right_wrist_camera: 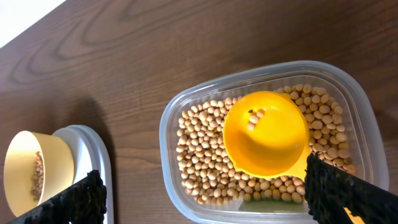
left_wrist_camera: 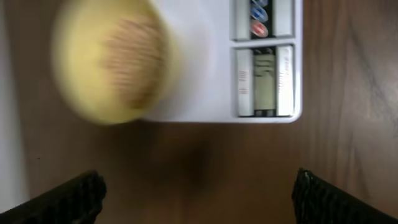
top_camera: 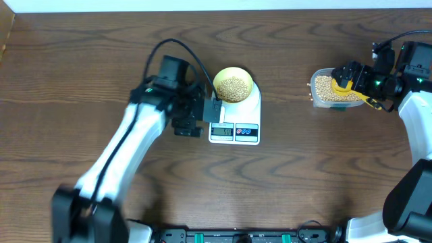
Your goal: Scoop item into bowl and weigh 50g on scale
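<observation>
Wood table (top_camera: 81,54). Only right-wrist view shows beans (right_wrist_camera: 255,115) on scoop (right_wrist_camera: 264,140). Both spread: my left gripper (left_wrist_camera: 199,196) by scale (left_wrist_camera: 205,74), right gripper (right_wrist_camera: 205,199) over tub (right_wrist_camera: 165,134).

The left gripper (top_camera: 204,113) is held near frame centre, fingers spread wide. At upper right, the right gripper (top_camera: 351,79) is likewise opened.

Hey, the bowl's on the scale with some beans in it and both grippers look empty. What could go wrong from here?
1. The open left gripper hovers close beside the scale; a nudge could shift it or upset the reading.
2. The yellow scoop lies loose in the clear tub below the open right gripper; a poor grasp might flick beans out.
3. The pale yellow bowl is small, so pouring may spill.
</observation>
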`<state>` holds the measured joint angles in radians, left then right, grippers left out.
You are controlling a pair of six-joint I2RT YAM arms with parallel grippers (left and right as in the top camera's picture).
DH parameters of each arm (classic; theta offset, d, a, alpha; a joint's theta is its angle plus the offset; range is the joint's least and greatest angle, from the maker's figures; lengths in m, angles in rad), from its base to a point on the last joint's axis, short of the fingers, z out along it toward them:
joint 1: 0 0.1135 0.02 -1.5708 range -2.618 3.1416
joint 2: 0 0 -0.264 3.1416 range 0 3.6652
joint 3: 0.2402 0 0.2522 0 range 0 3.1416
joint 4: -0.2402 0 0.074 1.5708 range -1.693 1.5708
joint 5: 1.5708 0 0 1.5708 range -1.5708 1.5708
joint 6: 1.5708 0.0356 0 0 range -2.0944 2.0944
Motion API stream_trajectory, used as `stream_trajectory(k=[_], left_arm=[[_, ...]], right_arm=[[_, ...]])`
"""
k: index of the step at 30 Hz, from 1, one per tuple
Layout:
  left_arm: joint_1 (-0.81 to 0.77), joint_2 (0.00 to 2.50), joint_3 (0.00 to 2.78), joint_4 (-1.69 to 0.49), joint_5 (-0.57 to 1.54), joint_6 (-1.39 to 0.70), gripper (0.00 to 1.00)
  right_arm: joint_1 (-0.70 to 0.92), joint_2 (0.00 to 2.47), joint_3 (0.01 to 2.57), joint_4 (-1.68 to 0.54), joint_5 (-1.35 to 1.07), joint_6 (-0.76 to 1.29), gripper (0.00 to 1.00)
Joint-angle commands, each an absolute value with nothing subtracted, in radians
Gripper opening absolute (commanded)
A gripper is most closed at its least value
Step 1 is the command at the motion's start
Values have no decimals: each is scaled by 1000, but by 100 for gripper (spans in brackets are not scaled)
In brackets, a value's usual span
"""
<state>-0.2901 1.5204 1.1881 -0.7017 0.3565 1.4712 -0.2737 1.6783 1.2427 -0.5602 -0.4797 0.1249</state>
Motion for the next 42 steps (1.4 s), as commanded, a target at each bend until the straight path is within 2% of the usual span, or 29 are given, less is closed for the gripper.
stream_trajectory(k=[1, 5, 10, 13, 20, 25, 33, 42], left_arm=[[-293, 1378, 1187, -734, 343, 1484, 98], [-293, 1293, 1187, -850, 373, 1441, 98], [-293, 1274, 1187, -899, 468, 1142, 98], [-293, 1274, 1180, -892, 487, 1041, 98], [-293, 1274, 1115, -691, 504, 975, 98], [-293, 1312, 1001, -499, 397, 634, 98], [-293, 1377, 951, -445, 235, 233, 98], [-294, 1364, 925, -387, 239, 226, 98]], right_arm=[[-270, 1681, 1262, -562, -496, 115, 99], [-270, 1681, 1262, -562, -496, 115, 99], [-270, 1681, 1262, -562, -496, 115, 99], [-270, 1681, 1262, -562, -496, 115, 99], [-270, 1681, 1262, -562, -496, 115, 99], [-270, 1681, 1262, -562, -496, 115, 99], [-270, 1681, 1262, -562, -496, 115, 99], [-270, 1681, 1262, -562, -496, 115, 99]])
